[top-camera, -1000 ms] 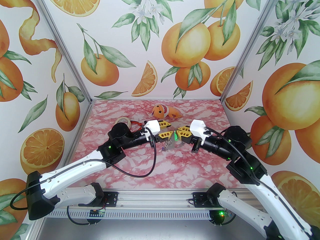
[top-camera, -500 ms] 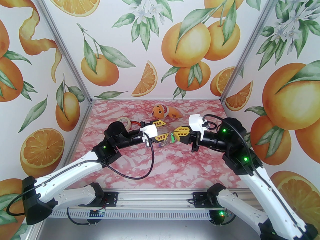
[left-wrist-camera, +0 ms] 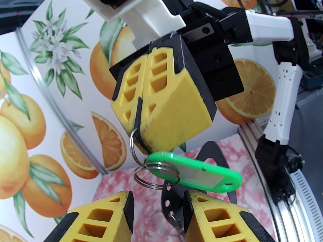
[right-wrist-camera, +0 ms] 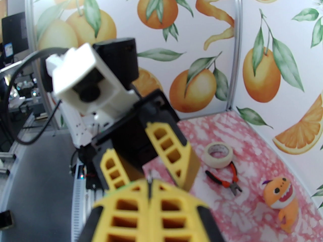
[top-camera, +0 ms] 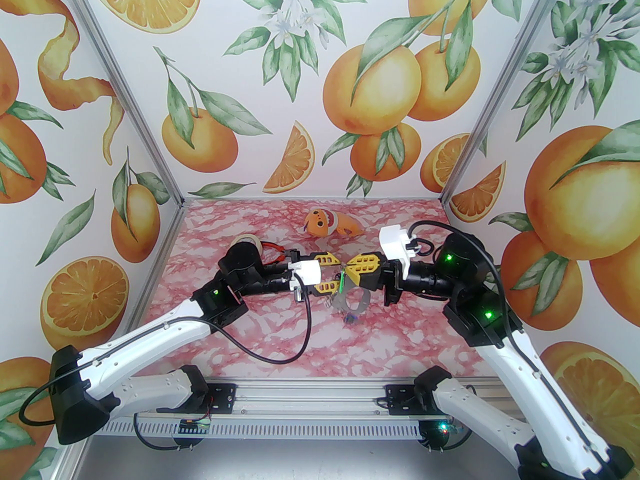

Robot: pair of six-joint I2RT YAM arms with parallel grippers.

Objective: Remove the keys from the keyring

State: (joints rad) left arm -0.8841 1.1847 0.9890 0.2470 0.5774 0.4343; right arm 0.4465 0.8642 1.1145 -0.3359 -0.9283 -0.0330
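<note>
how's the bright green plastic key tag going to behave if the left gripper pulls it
Probably swings and twists: the bright green plastic key tag hangs from loose thin wire split rings pinched by the right gripper. Likely very light, as those rings carry it. Its smooth glossy face may slip in a grip.

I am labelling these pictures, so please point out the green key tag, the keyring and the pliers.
green key tag (left-wrist-camera: 199,174), left wrist view, middle of its label window.
keyring (left-wrist-camera: 175,200), left wrist view, its dark strip with holes.
pliers (right-wrist-camera: 233,184), right wrist view, where the handles meet.
</note>
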